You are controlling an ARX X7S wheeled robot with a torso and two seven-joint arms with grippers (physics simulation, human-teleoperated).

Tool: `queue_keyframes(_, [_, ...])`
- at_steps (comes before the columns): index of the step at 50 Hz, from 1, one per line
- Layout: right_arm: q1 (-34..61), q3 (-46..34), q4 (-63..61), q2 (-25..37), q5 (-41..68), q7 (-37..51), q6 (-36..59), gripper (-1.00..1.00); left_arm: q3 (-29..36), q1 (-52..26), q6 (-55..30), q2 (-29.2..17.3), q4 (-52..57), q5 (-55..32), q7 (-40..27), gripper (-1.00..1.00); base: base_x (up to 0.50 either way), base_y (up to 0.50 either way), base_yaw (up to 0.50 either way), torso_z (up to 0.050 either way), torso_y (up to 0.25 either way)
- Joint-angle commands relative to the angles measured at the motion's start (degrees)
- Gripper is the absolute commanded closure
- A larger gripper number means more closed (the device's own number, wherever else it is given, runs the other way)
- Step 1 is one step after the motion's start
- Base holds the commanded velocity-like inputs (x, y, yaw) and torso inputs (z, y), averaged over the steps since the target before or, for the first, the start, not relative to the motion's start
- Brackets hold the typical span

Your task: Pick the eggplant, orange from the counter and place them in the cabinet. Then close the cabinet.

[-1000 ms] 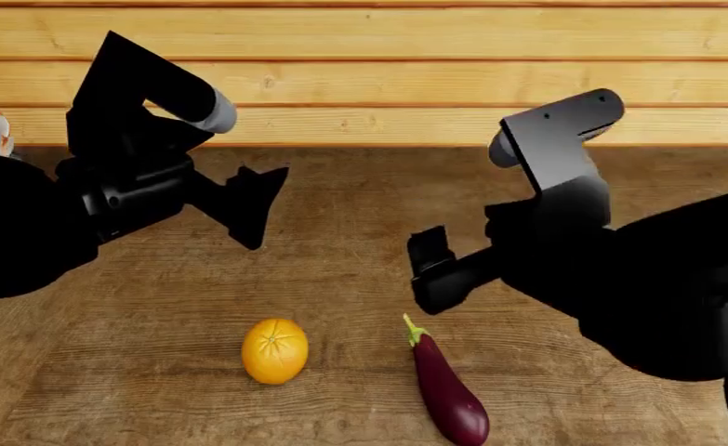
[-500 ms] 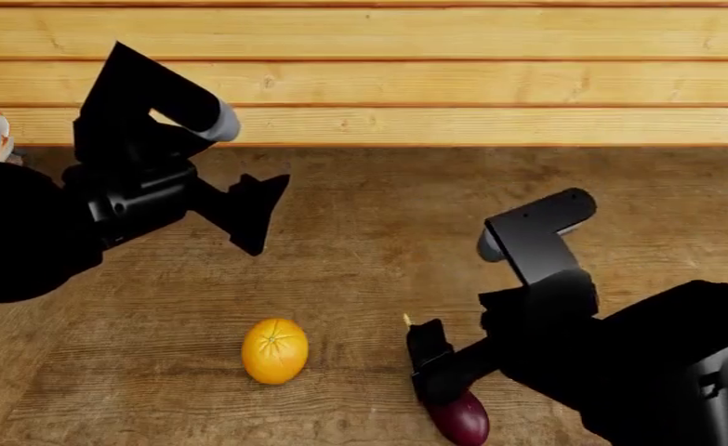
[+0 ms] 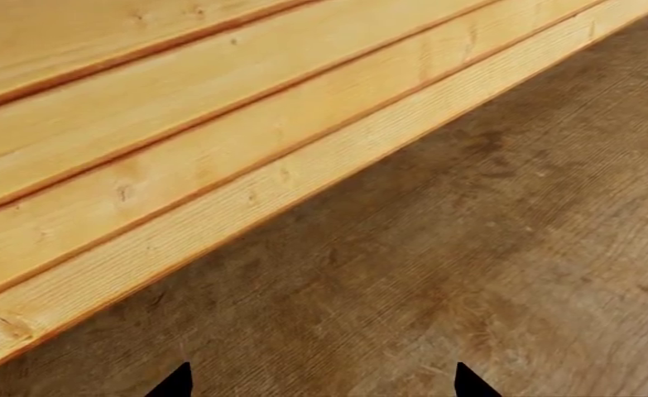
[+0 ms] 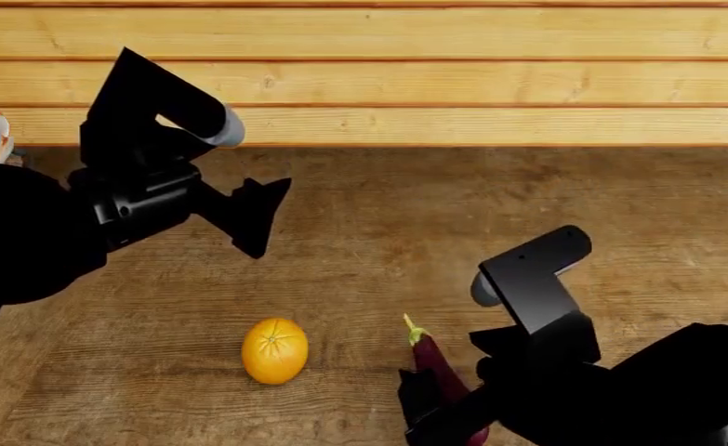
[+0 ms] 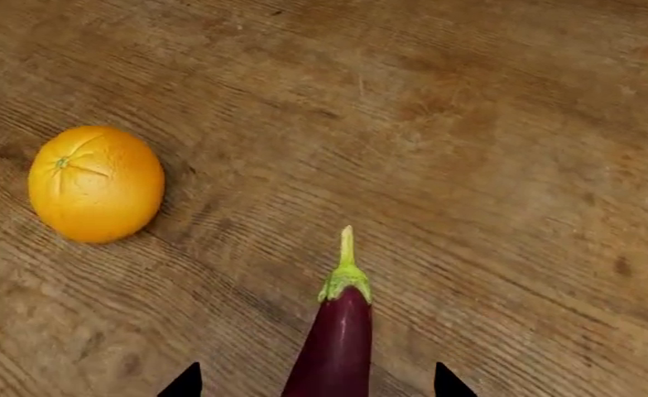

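Counter (image 5: 501, 124): orange (image 5: 95, 183) beside eggplant (image 5: 338, 339), right wrist view only

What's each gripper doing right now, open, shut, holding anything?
Left gripper: open, empty, above the brown wooden counter.
Right gripper: open, its tips either side of the slim dark-purple eggplant, not gripping.

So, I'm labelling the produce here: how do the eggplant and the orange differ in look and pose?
The eggplant is slim, elongated and glossy dark purple with a green stem tip; the orange is round and yellow-orange with a star-shaped stem mark. The eggplant lies between the tips of the right gripper, its jaws open; the orange sits apart, with nothing around it. Both rest on the wooden counter.
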Motion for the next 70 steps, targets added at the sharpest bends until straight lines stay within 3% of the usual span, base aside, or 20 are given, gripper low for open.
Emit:
queue_keyframes(1, [-2.59,-0.87,-0.28,0.13,-0.54,-1.05,-0.72,-1.0,0.5,-0.07,0.34,-0.25,0.11,-0.48,-0.29,-1.0,0.0,0.0,0.0,0.0,0.0])
queue_keyframes(21, [-6.64,-0.16,2.66,-0.04,-2.94,-4.98,-1.74,-1.0,1.33,0.04,1.19,-0.64,0.08,-1.07,-0.69,-1.0,0.0,0.0,0.0,0.0,0.0])
queue_keyframes(22, [-6.67,0.38,2.51,0.03,-3.38,-5.08,-1.99,1.0,1.33,0.06,1.2,-0.66,0.11,-1.13,-0.74,-1.0,0.0,0.0,0.0,0.0,0.0])
queue_keyframes(36, [-3.33,2.16,0.88,-0.02,-8.65,-6.57,0.51,1.0,1.4,0.17,1.31,-1.08,0.19,-1.97,-1.41,-1.0,0.0,0.0,0.0,0.0,0.0])
queue_keyframes(48, [17.96,14.12,1.69,-0.66,-26.87,-13.23,2.6,1.0,-0.12,0.04,-3.14,-3.32,2.1,-8.9,0.02,-1.0,0.0,0.0,0.0,0.0,0.0])
queue_keyframes(57, [26.13,15.59,2.78,-0.23,-27.97,-15.35,2.78,1.0,-0.05,0.99,-4.76,-6.05,5.34,-15.0,4.36,-1.0,0.0,0.0,0.0,0.0,0.0])
queue_keyframes(70, [28.21,15.8,-0.61,0.92,-23.33,-12.17,0.84,1.0,1.25,3.6,-3.96,-7.72,6.69,-17.41,6.38,-1.0,0.0,0.0,0.0,0.0,0.0])
